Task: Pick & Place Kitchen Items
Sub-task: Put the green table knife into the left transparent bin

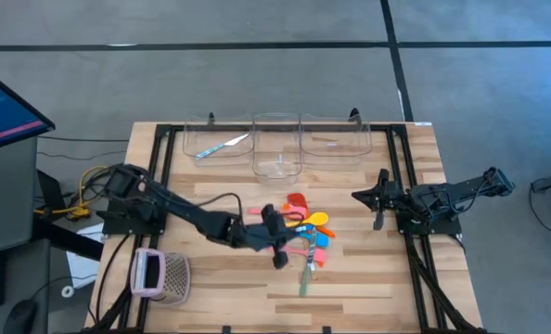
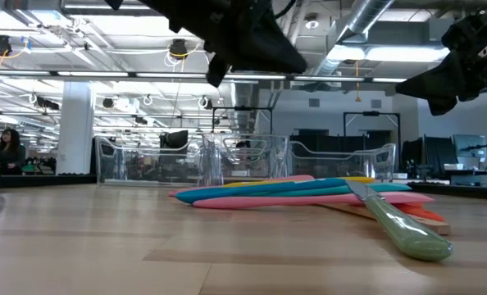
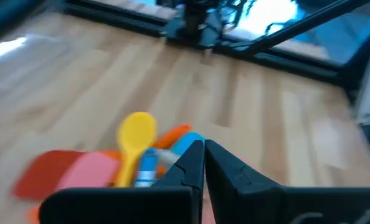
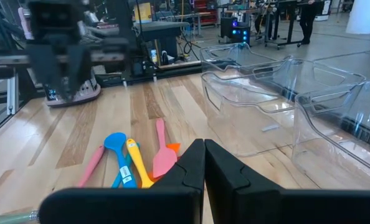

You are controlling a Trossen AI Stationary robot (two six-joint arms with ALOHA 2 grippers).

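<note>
Pale wooden planks made up the table (image 1: 368,278), and near its middle lay a loose pile of small kitchen utensils (image 1: 305,237): a yellow plastic spoon (image 3: 135,140), a blue plastic spoon (image 4: 118,152), a pink plastic spatula (image 4: 162,155), an orange piece, a red-headed spatula (image 1: 297,201) and a knife with a pale green handle (image 2: 403,229) that stuck out from the pile toward the table's near edge. In the low view the long slim handles lay flat, crossing one another.

The left gripper (image 1: 277,243) hung over the left part of the pile, with its two dark fingers (image 3: 188,165) pressed together and nothing between them. The right gripper (image 1: 379,199) waited well apart from the pile, over the right side of the table, its fingers (image 4: 191,163) likewise pressed together and holding nothing.

Three clear plastic bins (image 1: 277,144) stood in a row along the far edge; the leftmost held a silvery utensil with a blue handle (image 1: 220,147). A pink-and-white mesh basket (image 1: 160,275) stood at the near left corner.
</note>
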